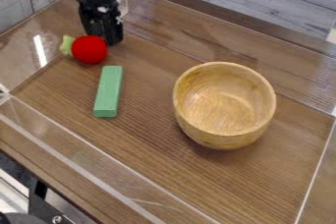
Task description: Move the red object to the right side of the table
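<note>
The red object (89, 50) is a small round red toy fruit with a green leaf on its left, resting on the table (157, 159) near the left wall. My gripper (100, 37) hangs just behind and slightly right of it, pointing steeply down. Its black fingers (113, 32) stand open with nothing between them. They are close to the fruit, and I cannot tell whether they touch it.
A flat green block (108, 91) lies in front of the fruit. A wooden bowl (225, 104) stands right of centre. Clear acrylic walls (39, 27) border the tabletop on the left, front and right.
</note>
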Robot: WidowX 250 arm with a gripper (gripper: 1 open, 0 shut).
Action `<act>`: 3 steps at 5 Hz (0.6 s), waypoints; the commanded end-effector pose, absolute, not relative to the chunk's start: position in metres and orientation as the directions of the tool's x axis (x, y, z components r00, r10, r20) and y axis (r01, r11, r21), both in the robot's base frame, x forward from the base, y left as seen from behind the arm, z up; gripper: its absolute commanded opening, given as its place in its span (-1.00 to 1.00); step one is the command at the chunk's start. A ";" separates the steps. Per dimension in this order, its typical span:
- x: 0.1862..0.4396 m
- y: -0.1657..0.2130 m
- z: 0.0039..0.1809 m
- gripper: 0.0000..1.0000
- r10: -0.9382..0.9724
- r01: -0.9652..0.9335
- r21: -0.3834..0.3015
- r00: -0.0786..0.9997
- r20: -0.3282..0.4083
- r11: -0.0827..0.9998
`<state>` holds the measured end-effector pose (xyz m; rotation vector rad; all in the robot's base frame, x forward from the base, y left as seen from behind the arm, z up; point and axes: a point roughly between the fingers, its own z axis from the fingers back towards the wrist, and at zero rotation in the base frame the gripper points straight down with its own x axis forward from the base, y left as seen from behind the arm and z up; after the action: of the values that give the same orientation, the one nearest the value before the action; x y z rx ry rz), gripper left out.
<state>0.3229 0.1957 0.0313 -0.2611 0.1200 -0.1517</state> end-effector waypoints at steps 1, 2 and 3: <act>0.330 0.206 0.043 1.00 -0.218 0.203 -0.216 0.975 -0.048 0.955; 0.325 0.215 0.041 -1.00 -0.262 0.246 -0.215 0.964 -0.049 0.945; 0.318 0.218 0.059 -1.00 -0.213 0.201 -0.208 0.976 -0.040 0.957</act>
<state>0.3172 0.2032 0.0247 -0.2682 0.1347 -0.2315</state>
